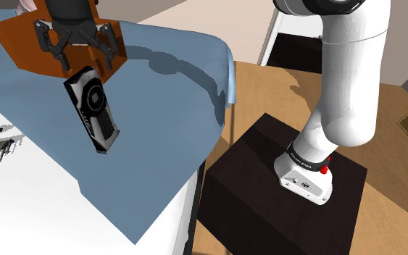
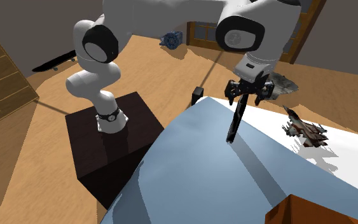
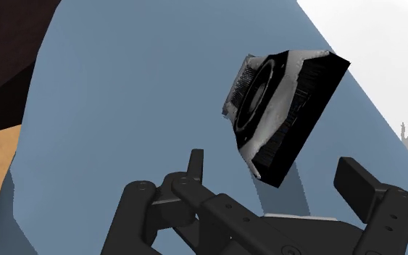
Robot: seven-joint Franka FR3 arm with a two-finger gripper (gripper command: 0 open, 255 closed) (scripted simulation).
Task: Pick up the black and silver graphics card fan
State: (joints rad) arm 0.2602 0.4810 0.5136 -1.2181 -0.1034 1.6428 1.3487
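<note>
The black and silver graphics card fan [image 1: 91, 109] hangs steeply tilted over the blue sheet [image 1: 159, 109], fan face showing. My gripper [image 1: 86, 59] is directly above its upper end, fingers spread apart. In the second exterior view the graphics card fan [image 2: 234, 122] is a thin dark bar under the gripper [image 2: 250, 95], its lower end at the sheet [image 2: 190, 165]. Through the wrist camera the graphics card fan [image 3: 282, 109] lies ahead between the open fingers [image 3: 195, 163], and neither finger touches it. I cannot tell whether its lower end rests on the sheet.
An orange-brown box [image 1: 21, 40] sits behind the gripper. A small model aircraft [image 2: 304, 130] rests on the white surface [image 2: 343, 159] beside the sheet. The sheet's edge drops off toward the dark stand [image 1: 253, 181] and wooden floor [image 1: 267, 87].
</note>
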